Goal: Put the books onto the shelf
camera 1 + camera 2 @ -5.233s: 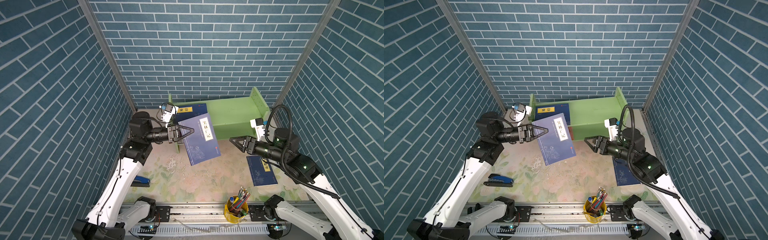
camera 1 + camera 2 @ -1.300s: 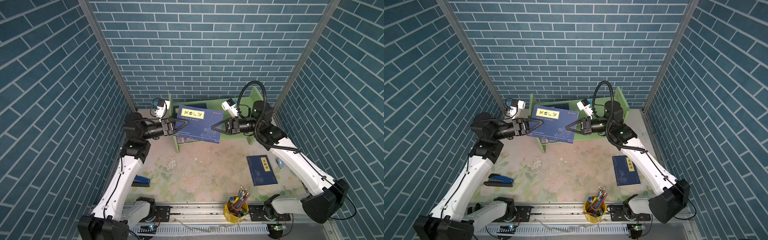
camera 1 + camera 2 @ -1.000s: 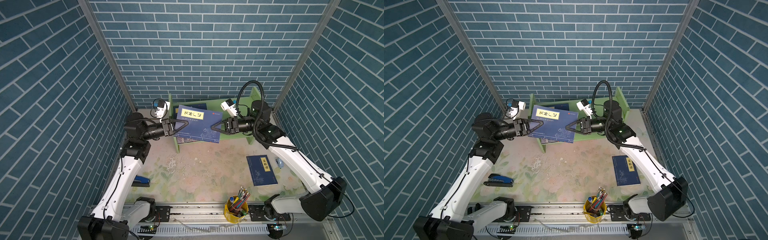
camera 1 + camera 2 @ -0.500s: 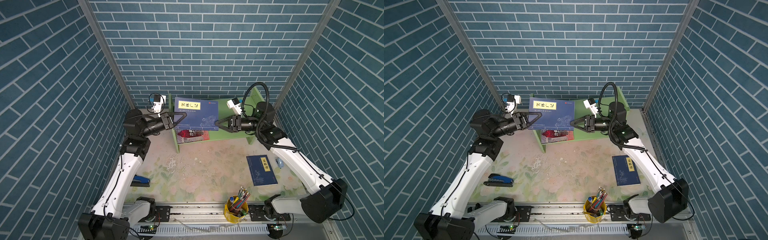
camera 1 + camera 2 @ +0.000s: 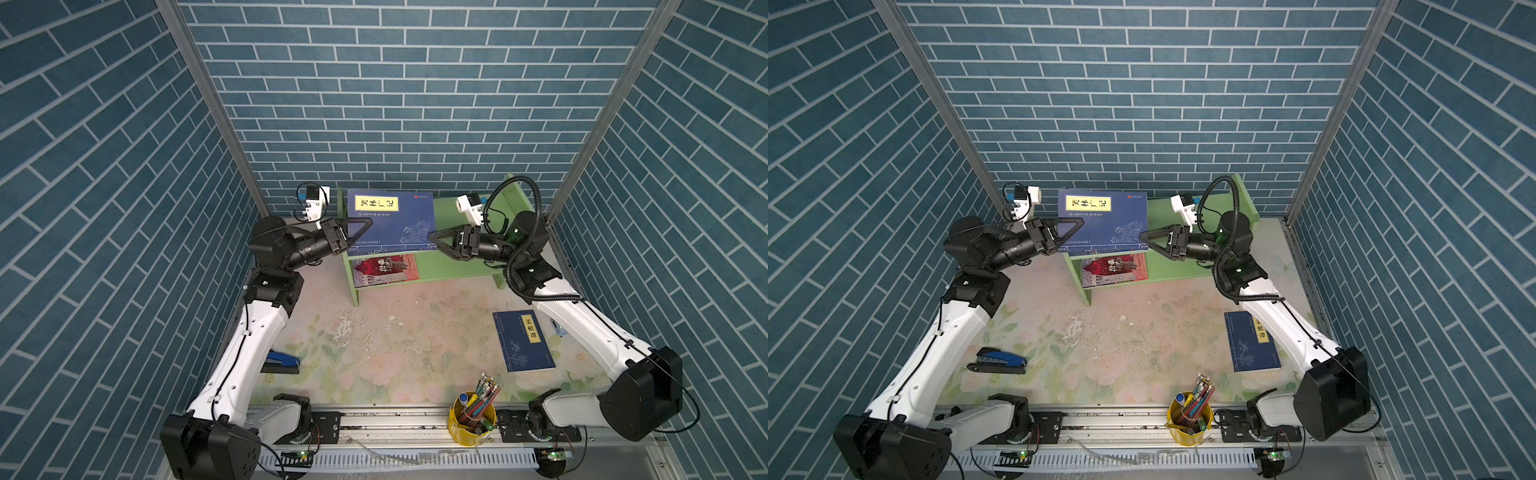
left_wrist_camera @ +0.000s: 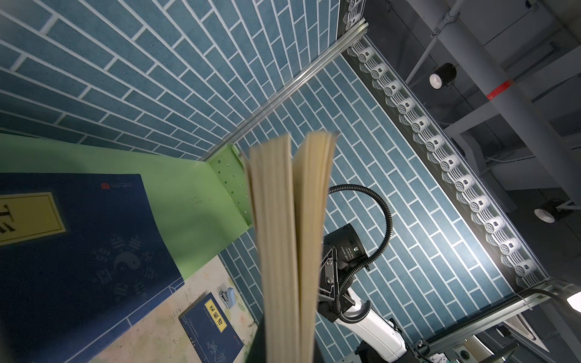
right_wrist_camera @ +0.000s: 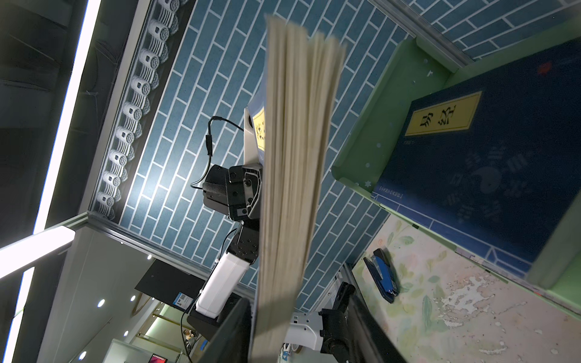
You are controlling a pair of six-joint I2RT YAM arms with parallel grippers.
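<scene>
A navy book with a yellow title label stands upright over the upper tier of the light-green shelf. My left gripper is shut on its left edge; the page block fills the left wrist view. My right gripper is at the book's right edge, open. One of its fingers lies against the pages; the other stands apart. A second navy book lies flat on the upper tier. A red-and-grey book lies on the lower tier. Another navy book lies on the table at the right.
A blue stapler lies on the table by the left arm. A yellow cup of pens stands at the front edge. Brick-patterned walls close in the back and both sides. The shelf's taller side panels flank the tiers.
Over the last second the held book rose from a tilt in front of the shelf to upright over the upper tier. My right gripper's jaws spread apart; the left stayed shut.
</scene>
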